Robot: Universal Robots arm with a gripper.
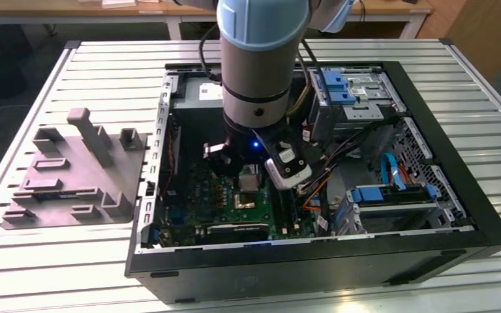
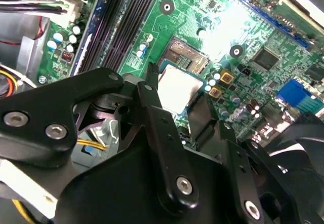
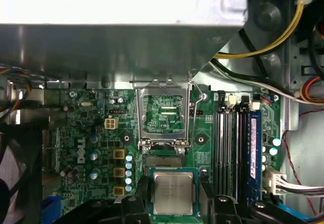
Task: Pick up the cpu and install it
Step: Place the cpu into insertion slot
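Observation:
The cpu (image 3: pixel 173 192), a small square chip with a silvery top, sits between my gripper's (image 3: pixel 173 196) two black fingers (image 3: pixel 143 191), which press on its opposite edges. It hangs low over the green motherboard, partly over the open socket (image 3: pixel 163 160). The socket's metal frame (image 3: pixel 163 113) is flipped up beyond it. In the second wrist view the cpu (image 2: pixel 177 88) is held between the fingers (image 2: pixel 150 84) beside the socket (image 2: pixel 185 57). In the exterior view the arm reaches down into the open computer case (image 1: pixel 459 163), with the cpu (image 1: pixel 248 178) at its tip.
Memory slots (image 3: pixel 235 148) run beside the socket. Yellow and orange cables (image 3: pixel 283 36) and a metal box wall (image 3: pixel 121 46) stand close around the arm. A grey plastic block with posts (image 1: pixel 76 176) lies on the slatted table, at the exterior view's left of the case. Drive bays (image 1: pixel 390 195) stand at the exterior view's right.

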